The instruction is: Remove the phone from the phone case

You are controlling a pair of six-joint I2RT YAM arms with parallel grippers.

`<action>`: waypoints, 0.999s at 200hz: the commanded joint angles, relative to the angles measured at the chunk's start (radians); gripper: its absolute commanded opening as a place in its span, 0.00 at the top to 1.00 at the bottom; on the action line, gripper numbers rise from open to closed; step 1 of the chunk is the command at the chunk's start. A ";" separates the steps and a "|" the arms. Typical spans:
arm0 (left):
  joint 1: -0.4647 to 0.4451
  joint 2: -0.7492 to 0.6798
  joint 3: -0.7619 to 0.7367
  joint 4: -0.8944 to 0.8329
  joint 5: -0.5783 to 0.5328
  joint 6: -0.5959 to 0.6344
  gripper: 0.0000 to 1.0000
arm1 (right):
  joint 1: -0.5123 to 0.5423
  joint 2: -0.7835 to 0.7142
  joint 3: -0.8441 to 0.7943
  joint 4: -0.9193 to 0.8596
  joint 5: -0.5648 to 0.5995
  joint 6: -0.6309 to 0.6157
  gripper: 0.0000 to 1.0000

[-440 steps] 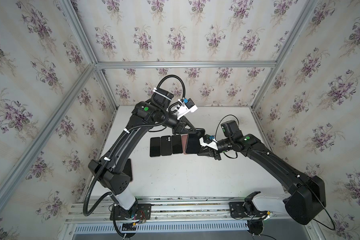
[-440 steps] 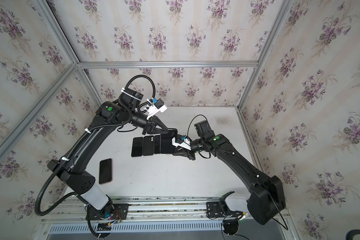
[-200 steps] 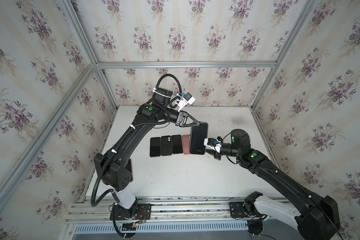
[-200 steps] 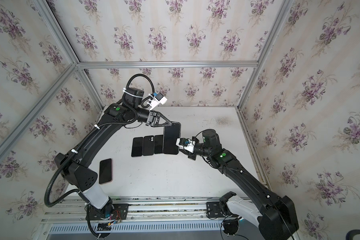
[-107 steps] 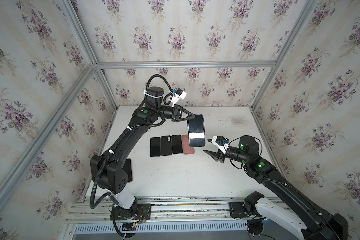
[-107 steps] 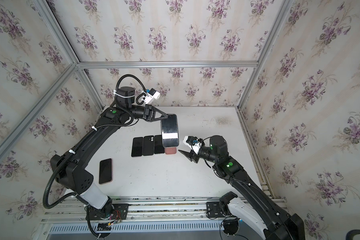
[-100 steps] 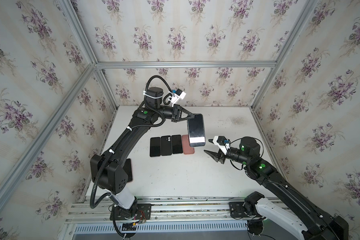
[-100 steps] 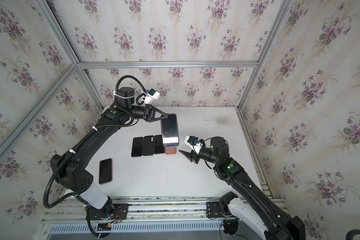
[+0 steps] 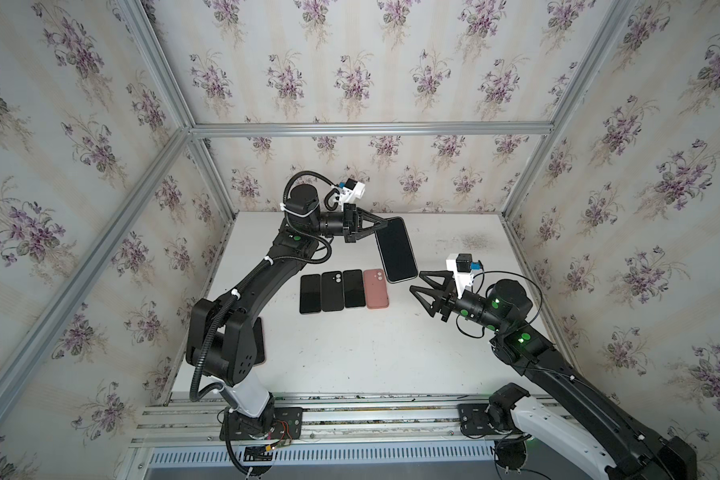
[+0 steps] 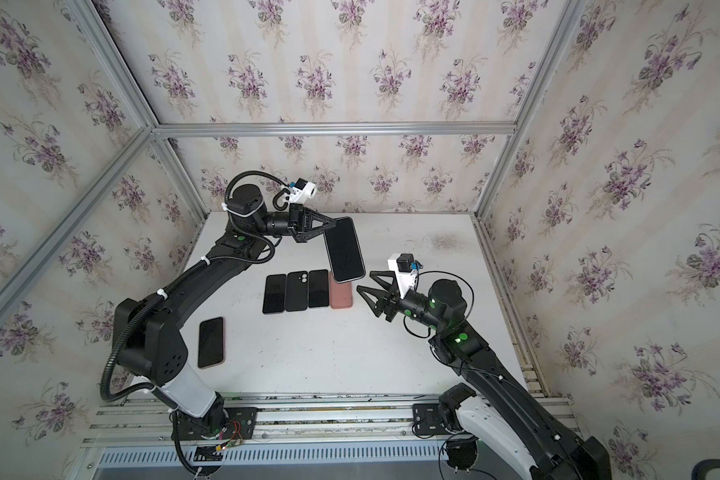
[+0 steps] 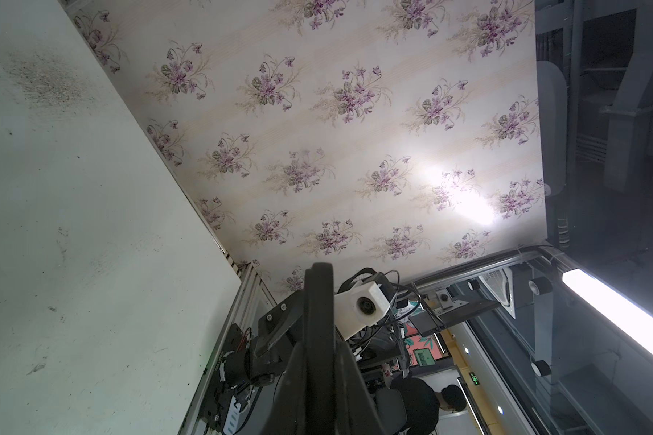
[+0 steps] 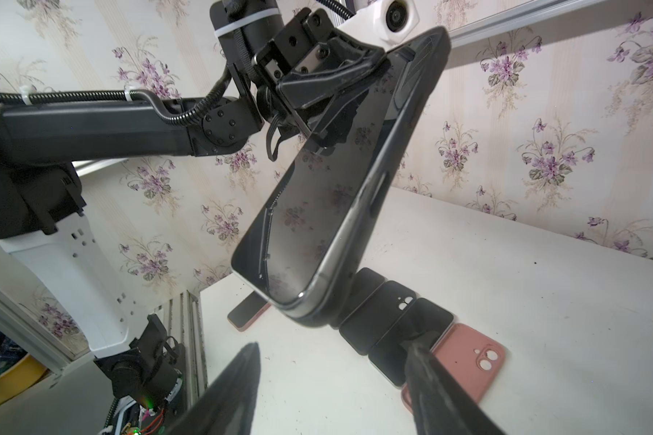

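Black rectangular cased phone [image 9: 395, 249]: being gripped at one end by clenched left gripper [image 9: 385, 225].
Right gripper [image 9: 415, 281]: being held released, near phone.

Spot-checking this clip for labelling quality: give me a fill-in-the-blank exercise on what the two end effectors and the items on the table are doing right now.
1. The left end effector holds the phone ___ the table, not on it.
2. The right end effector has its jaws ___, gripping nothing.
3. The row's case nearest the right end effector is ___.
Missing words: above; open; pink.
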 commanded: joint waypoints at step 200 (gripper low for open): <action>-0.017 -0.018 -0.037 0.147 0.037 -0.063 1.00 | -0.048 0.105 -0.019 0.273 -0.001 0.141 0.34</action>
